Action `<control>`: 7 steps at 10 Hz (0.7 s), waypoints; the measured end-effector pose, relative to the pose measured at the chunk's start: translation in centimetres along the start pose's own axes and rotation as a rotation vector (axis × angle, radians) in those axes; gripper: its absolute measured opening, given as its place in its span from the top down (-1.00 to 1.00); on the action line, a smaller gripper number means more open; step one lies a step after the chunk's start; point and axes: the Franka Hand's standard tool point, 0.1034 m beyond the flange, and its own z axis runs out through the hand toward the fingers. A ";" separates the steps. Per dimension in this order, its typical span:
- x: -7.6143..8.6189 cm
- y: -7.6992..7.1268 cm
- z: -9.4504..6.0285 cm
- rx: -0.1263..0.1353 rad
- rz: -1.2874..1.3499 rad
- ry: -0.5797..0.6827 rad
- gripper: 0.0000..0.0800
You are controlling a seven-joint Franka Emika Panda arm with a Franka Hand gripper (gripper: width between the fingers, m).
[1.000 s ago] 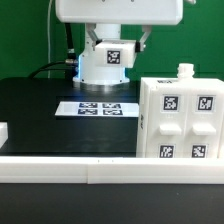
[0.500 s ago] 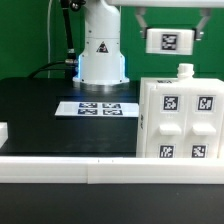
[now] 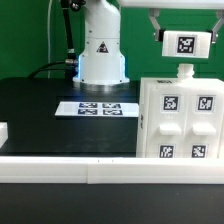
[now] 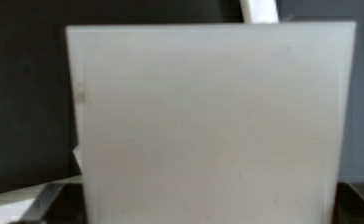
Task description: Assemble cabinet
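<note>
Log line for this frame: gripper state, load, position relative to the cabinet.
gripper: shut on white tagged panel | position: above cabinet, not touching | cabinet: standing on table

The exterior view sits low, almost level with the desk [image 3: 40, 100], just behind a white rail [image 3: 60, 165] that crosses its foreground. It faces the robot base [image 3: 102, 50] at 12 o'clock. It takes in the marker board [image 3: 98, 108] near the centre, the cabinet [image 3: 180, 120] close by at 4 o'clock, and the claw [image 3: 186, 33] at 1 o'clock, clamped on a tagged white piece [image 3: 186, 43]. The wrist view looks at that piece from very close. Its plain face [image 4: 205, 120] fills most of the picture, edged by dark desk. Both views share the piece and the desk.
</note>
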 end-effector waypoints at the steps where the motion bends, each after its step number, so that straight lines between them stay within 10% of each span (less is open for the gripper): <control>1: 0.0 0.2 0.4 -0.003 -0.037 -0.006 -0.41; 7: 1.4 -0.1 1.3 -0.003 -0.080 -0.005 -0.41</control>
